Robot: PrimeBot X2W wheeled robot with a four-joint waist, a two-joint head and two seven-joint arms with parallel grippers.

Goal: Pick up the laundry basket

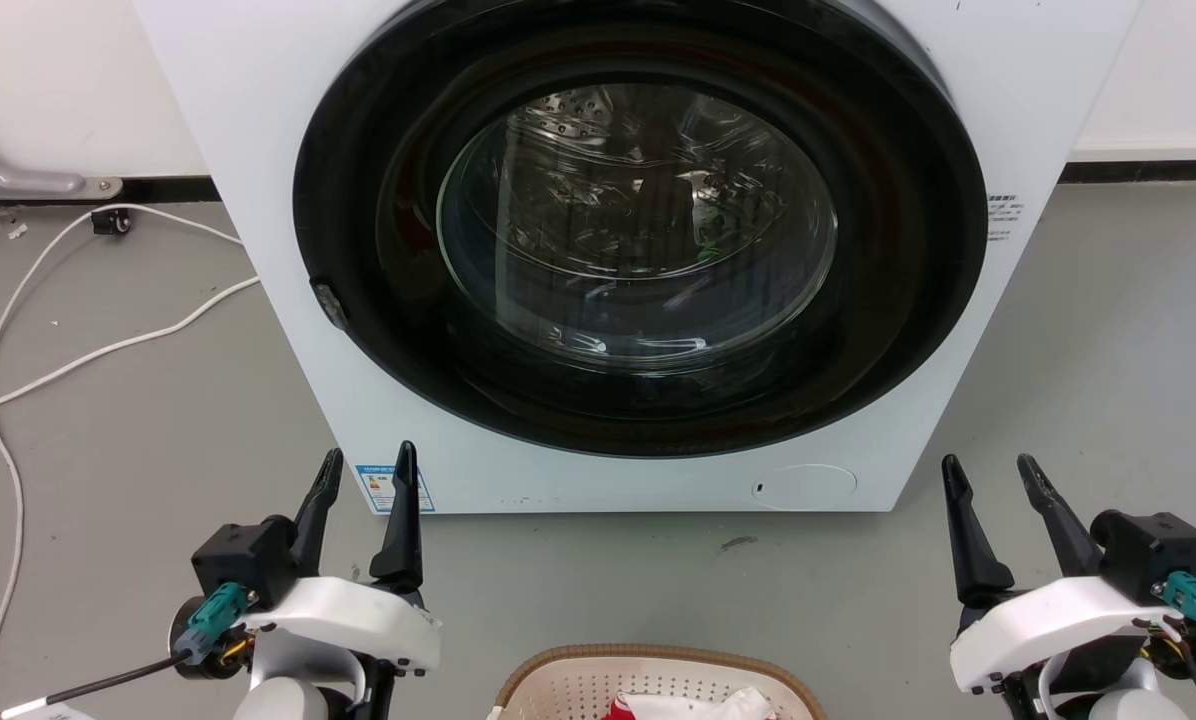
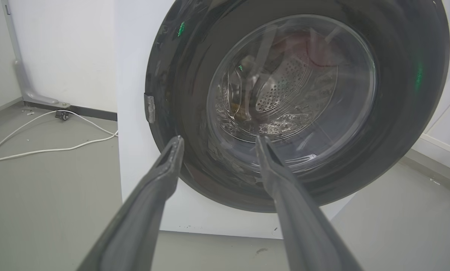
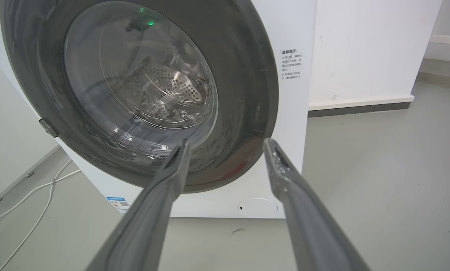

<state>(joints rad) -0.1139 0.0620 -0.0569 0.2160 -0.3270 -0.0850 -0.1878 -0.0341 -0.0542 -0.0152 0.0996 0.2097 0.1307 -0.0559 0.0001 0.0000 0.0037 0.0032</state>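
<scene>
**Operator:** Where is the laundry basket?

**Spotter:** In your head view the laundry basket [image 1: 598, 688] sits at 6 o'clock, cut off by the bottom edge. It stands on the grey floor [image 1: 108, 480] in front of the washing machine [image 1: 258, 120]. You can see its tan rim and a band of perforated cream wall.

**Operator:** And my grippers?

**Spotter:** Your left gripper [image 1: 369, 452] is at 7 o'clock and your right gripper [image 1: 987, 460] at 5 o'clock, both with fingers pointing to 12. The basket lies between them, at 4 o'clock from the left one and 8 o'clock from the right one, apart from both. Both are released, the 2 fingers of each spread with nothing between them. In your wrist views the left gripper [image 2: 219, 138] and the right gripper [image 3: 228, 142] each frame the washer's front with bare air between the tips.

**Operator:** What is in the containers?

**Spotter:** The basket holds red and white cloth [image 1: 698, 708], seen at the bottom edge. The machine's round door [image 1: 638, 240] is closed, and through its glass you see the perforated steel drum [image 3: 172, 84]. Reflections cover the glass, so I cannot tell whether anything lies inside. A white cable [image 1: 108, 345] trails over the floor at 9 o'clock.
</scene>
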